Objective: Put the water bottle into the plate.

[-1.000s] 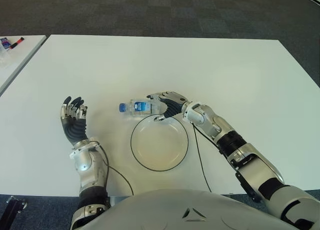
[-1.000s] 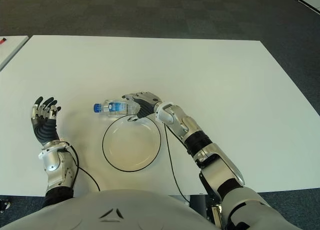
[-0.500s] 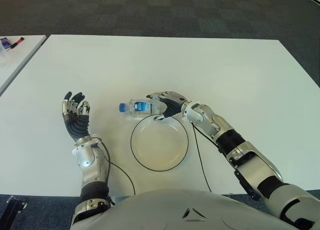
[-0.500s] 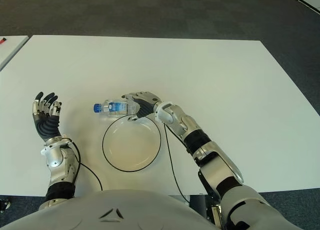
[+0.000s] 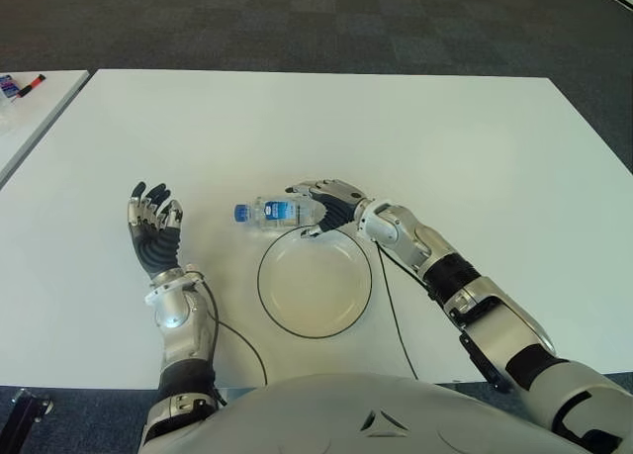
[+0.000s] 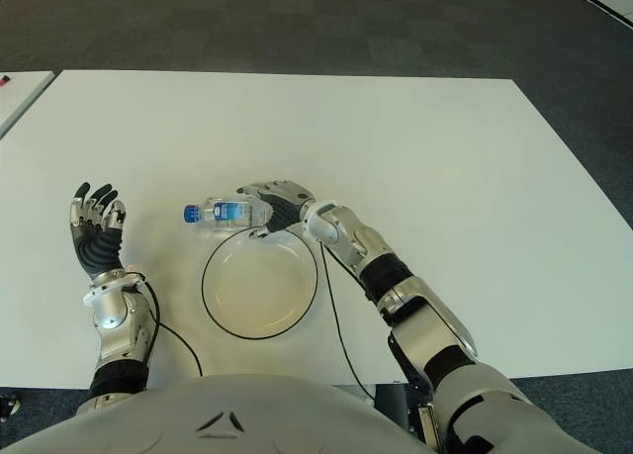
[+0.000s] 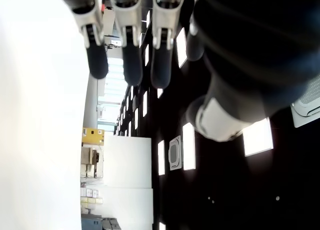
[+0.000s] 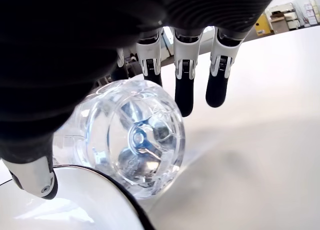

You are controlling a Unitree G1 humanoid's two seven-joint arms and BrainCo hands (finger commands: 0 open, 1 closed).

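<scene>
A small clear water bottle (image 5: 269,212) with a blue label and blue cap lies on its side on the white table (image 5: 445,137), just beyond the far rim of the white, black-edged plate (image 5: 260,276). My right hand (image 5: 321,205) reaches over the bottle's base end, its fingers arched above it and the thumb on the plate side. The right wrist view shows the bottle's base (image 8: 135,140) under the straight fingers (image 8: 184,84), which are not closed on it. My left hand (image 5: 150,231) is held up with spread fingers, left of the plate, holding nothing.
Thin black cables trail from both wrists across the table, one (image 5: 232,335) left of the plate and one (image 5: 391,306) right of it. A second white table (image 5: 30,118) stands at the far left with markers (image 5: 25,83) on it.
My left hand has shifted slightly right and away from me. My right hand has edged a little left along the bottle, which has barely moved.
</scene>
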